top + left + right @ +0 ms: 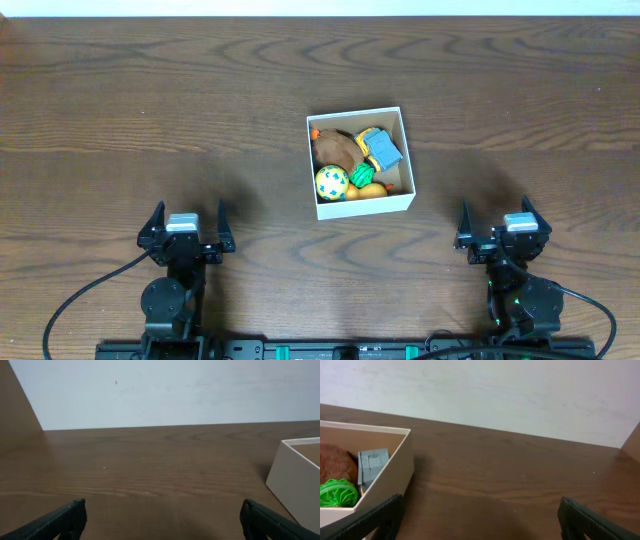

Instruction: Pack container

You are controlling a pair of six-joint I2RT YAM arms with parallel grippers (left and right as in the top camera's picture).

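Observation:
The container (404, 152) is a small square white box with a tan inside, at the table's middle. It holds several toys: a brown lump (335, 147), a grey-blue block (385, 148), a yellow-green ball (332, 182), a green piece (362, 175) and an orange piece (371, 191). My left gripper (187, 226) is open and empty at the front left, well away from the box. My right gripper (503, 223) is open and empty at the front right. The right wrist view shows the container's wall (395, 472), the grey-blue block (372, 465), the brown lump (337, 462) and the green piece (337, 492).
The dark wooden table (150, 100) runs to a pale wall at the back. The left wrist view shows the container's white wall (292, 477) at its right edge. Black cables (75, 300) trail from both arm bases at the front edge.

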